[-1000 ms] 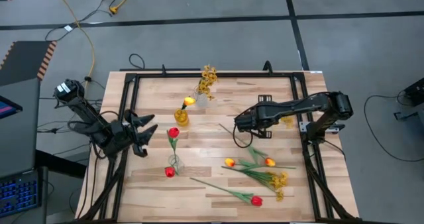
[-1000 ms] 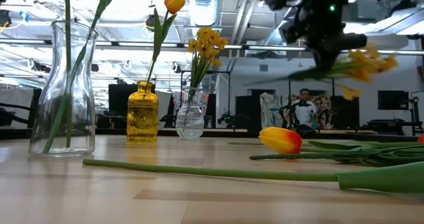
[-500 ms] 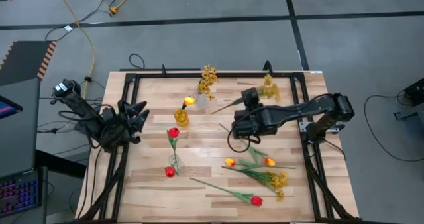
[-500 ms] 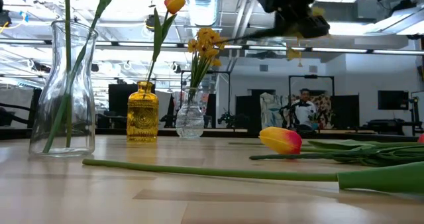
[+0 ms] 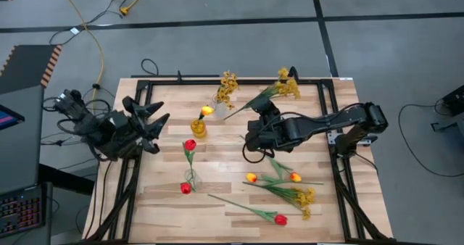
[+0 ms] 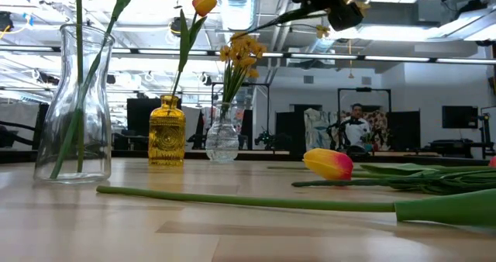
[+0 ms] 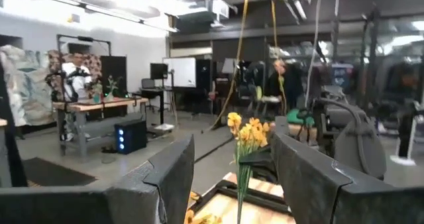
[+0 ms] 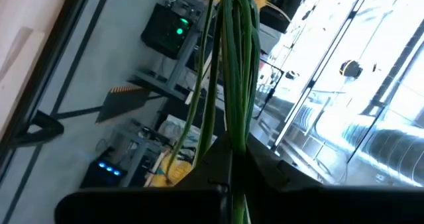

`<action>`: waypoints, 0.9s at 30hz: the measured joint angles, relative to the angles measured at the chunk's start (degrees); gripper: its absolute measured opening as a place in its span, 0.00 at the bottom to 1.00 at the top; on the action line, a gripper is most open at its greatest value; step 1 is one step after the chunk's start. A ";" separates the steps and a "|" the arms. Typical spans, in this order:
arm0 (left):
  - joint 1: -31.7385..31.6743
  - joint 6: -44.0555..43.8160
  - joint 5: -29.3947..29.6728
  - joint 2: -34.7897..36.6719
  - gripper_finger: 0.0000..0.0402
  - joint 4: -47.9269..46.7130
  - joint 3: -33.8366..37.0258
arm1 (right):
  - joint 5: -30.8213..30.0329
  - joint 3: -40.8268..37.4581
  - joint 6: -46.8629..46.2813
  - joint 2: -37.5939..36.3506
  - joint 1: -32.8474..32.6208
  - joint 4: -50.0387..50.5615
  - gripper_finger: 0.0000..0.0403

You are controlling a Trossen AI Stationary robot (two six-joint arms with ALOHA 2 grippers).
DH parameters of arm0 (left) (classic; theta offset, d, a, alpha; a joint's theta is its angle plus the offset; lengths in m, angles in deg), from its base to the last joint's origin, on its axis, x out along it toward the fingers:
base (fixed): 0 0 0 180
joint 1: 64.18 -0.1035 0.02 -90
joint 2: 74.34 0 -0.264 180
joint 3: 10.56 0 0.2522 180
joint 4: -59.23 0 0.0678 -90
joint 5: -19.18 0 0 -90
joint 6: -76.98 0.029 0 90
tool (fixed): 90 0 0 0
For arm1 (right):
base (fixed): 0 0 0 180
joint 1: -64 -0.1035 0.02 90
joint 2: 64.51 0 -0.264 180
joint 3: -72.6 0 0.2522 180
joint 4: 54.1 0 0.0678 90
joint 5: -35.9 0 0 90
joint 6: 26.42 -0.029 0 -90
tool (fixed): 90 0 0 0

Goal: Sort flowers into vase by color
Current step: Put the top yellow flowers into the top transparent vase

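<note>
Sprawling mustard-yellow spray, green-stemmed

Pale matt wooden table

Three vases stand on the table: one clear carafe, one amber bottle and one small clear vase. Red tulips number three: two at the carafe, one lying loose. Yellow-orange tulips number three: one in the amber bottle, two loose. Mustard-yellow sprays number three: one in the small vase, one lying loose, one held aloft.
</note>
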 joint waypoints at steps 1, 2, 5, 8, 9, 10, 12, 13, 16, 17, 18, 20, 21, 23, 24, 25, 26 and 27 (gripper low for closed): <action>-0.80 -2.06 -1.00 -0.31 0.48 -4.29 -1.88 | 0.07 0.00 1.10 0.00 0.00 -1.41 0.11; -1.65 -3.90 -2.16 -0.68 0.48 -8.01 -3.60 | 0.12 0.00 2.10 0.00 0.00 -2.88 0.11; -4.52 -8.85 -6.02 -2.21 0.48 -17.10 -8.26 | 0.15 0.00 5.80 0.00 0.00 -7.17 0.11; -7.67 -12.26 -10.25 -4.26 0.48 -23.02 -11.59 | 0.20 0.00 9.02 0.00 0.00 -10.33 0.11; -8.70 -13.20 -11.76 -5.00 0.48 -24.52 -12.55 | 0.20 0.00 9.17 0.00 -0.05 -10.96 0.11; -9.72 -13.88 -13.21 -5.71 0.48 -25.65 -13.38 | 0.20 0.00 9.18 0.00 -0.21 -11.15 0.11; -11.78 -14.90 -16.01 -7.16 0.48 -27.29 -14.90 | 0.20 0.00 9.36 0.00 -0.43 -11.12 0.11; -12.75 -15.31 -17.28 -7.88 0.48 -27.97 -15.59 | 0.23 0.00 9.39 0.00 -0.62 -11.12 0.11; -15.51 -16.01 -21.38 -9.94 0.48 -29.89 -17.37 | 0.26 0.00 9.70 0.00 -0.77 -11.27 0.11; -16.31 -16.01 -22.61 -10.54 0.48 -30.35 -17.78 | 0.25 0.00 10.55 0.00 -0.79 -11.44 0.11; -17.15 -15.99 -23.74 -11.19 0.48 -30.67 -18.11 | 0.32 0.00 11.76 0.00 -0.75 -11.46 0.11; -18.75 -16.01 -25.76 -12.16 0.48 -31.14 -18.60 | 0.40 0.00 13.17 0.00 -0.73 -12.18 0.11; -19.59 -16.03 -26.90 -12.56 0.48 -31.66 -18.90 | 0.43 0.00 13.61 0.00 -0.55 -12.69 0.11; -21.39 -16.60 -29.28 -13.36 0.48 -32.51 -19.39 | 0.43 0.00 14.82 0.00 -0.05 -14.20 0.11; -22.39 -17.17 -30.61 -13.79 0.48 -32.71 -19.47 | 0.44 0.00 15.35 0.00 0.21 -14.96 0.11; -23.42 -17.76 -32.05 -14.19 0.48 -32.96 -19.48 | 0.44 0.00 15.79 0.00 0.49 -15.59 0.11; -24.41 -18.36 -33.58 -14.64 0.48 -33.38 -19.48 | 0.44 0.00 16.21 0.00 0.77 -16.24 0.11; -25.42 -18.94 -35.05 -15.11 0.48 -33.68 -19.48 | 0.44 0.00 16.30 0.00 0.99 -16.80 0.11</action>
